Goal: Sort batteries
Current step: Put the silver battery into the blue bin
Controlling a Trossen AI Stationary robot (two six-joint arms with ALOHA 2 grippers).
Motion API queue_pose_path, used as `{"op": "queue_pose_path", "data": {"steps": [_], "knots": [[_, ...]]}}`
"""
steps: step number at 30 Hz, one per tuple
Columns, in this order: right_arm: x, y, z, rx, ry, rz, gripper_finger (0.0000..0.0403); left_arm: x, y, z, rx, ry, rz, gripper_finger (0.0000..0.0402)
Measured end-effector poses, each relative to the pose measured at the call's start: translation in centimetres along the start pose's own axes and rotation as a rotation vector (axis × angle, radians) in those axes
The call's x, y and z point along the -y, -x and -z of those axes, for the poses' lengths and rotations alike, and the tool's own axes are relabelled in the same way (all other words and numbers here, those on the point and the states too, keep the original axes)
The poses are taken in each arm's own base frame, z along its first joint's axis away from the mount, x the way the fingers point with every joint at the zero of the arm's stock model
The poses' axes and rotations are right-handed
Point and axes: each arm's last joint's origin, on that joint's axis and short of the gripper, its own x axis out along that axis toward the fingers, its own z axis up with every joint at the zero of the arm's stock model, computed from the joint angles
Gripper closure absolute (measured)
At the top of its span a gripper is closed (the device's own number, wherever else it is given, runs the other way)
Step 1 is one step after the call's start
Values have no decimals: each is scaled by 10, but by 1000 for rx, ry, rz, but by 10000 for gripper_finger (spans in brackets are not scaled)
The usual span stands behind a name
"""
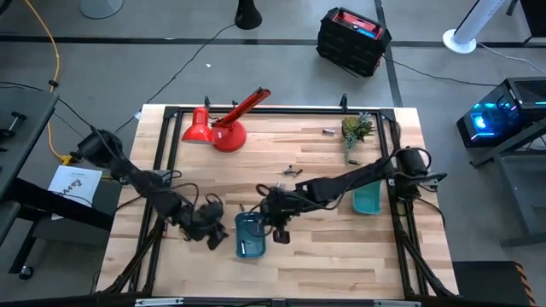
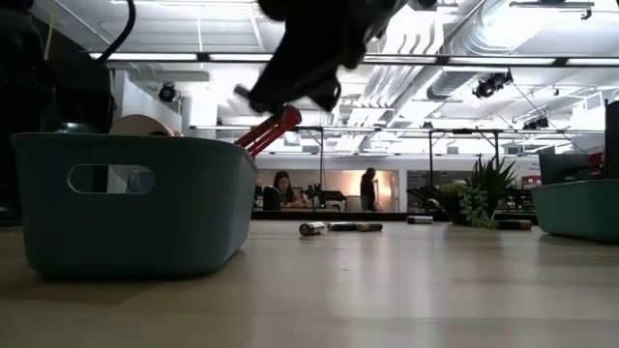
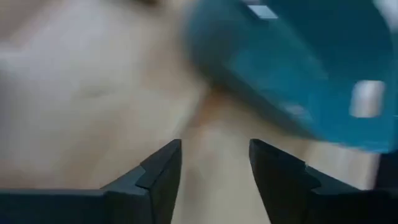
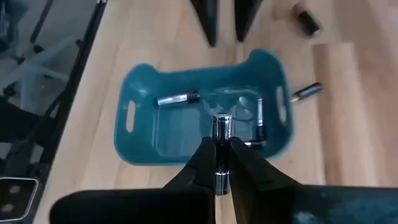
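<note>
A teal tray (image 1: 250, 235) stands near the table's front middle; in the right wrist view it (image 4: 143, 134) holds a few batteries (image 4: 178, 98). My right gripper (image 1: 280, 232) hangs over this tray's right side, shut on one battery (image 4: 221, 134). My left gripper (image 1: 210, 227) is open and empty just left of the tray, low over the wood (image 3: 214, 177). More batteries lie loose on the table (image 1: 293, 170), (image 2: 311, 228). One lies right beside the tray (image 4: 308, 91). My right gripper pinches a battery between its two fingers (image 4: 205, 158), coming from above and pointing down at the tray. The battery runs along the fingers, and its silvery end (image 4: 221, 124) sticks out past the fingertips. It is lifted clear over the tray's inside.
A second teal tray (image 1: 367, 199) stands at the right. A red desk lamp (image 1: 223, 126) lies at the far left, and a small potted plant (image 1: 356, 130) stands at the far right. Loose batteries lie near the plant (image 1: 327, 131). Bare wood lies along the near edge.
</note>
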Motion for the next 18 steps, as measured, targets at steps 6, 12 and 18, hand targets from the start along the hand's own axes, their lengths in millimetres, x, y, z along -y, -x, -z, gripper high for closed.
{"op": "queue_pose_path", "data": {"steps": [6,12,18], "knots": [[-1,-17,0,11,-15,-59,393,5,-32,-1,24,-3,16,341],[0,-22,1,21,-68,-31,331,12,-51,-23,84,-38,32,387],[2,-15,3,-65,-57,51,254,17,-56,-46,68,-96,68,398]]}}
